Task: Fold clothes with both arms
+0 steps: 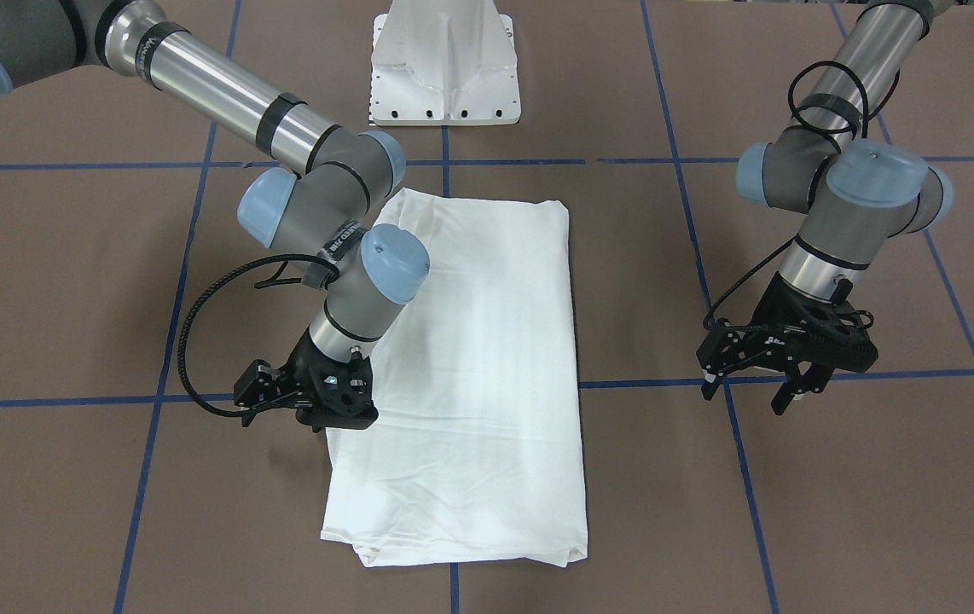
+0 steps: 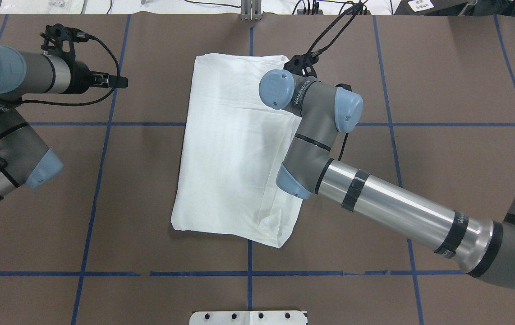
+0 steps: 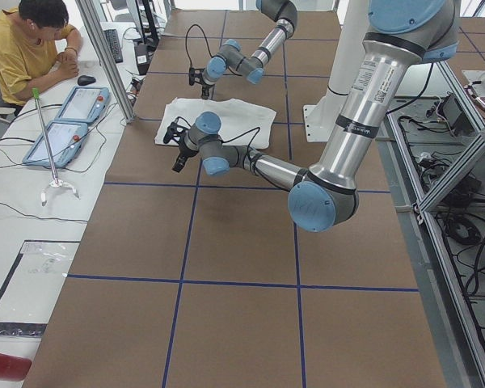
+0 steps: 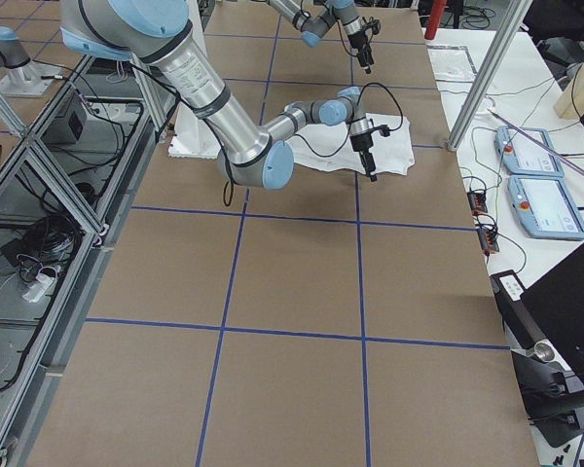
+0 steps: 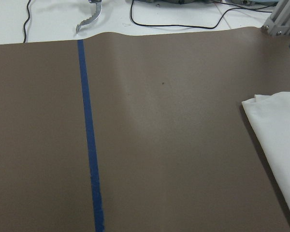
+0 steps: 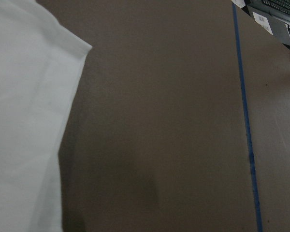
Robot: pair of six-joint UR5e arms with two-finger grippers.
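In the front-facing view one shirt (image 1: 470, 358) is lying folded into a long rectangle in the middle of the worktop (image 1: 69, 281). The right fingers (image 1: 321, 418) are hanging at its left edge, toward the near end, and they are spread, not pinching cloth. The left fingers (image 1: 781, 392) are standing clearly apart, holding nothing, over bare worktop well right of the shirt. One pedestal (image 1: 444, 77) is standing at the far side. From overhead, two arms are coming in from opposite sides. The right arm (image 2: 388, 203) is reaching over the shirt's right edge and hiding its own fingers, while the left arm (image 2: 14, 140) is sitting well left of the shirt. In the left side view one person (image 3: 24, 52) is sitting at a side desk. Each wrist view is showing one shirt corner on brown worktop, with no fingers in sight. The step is probably a crosswise fold. To do it well, both sets of fingers should be taking matching corners of one short end, pinching every layer, and lifting together so the edges are landing square.
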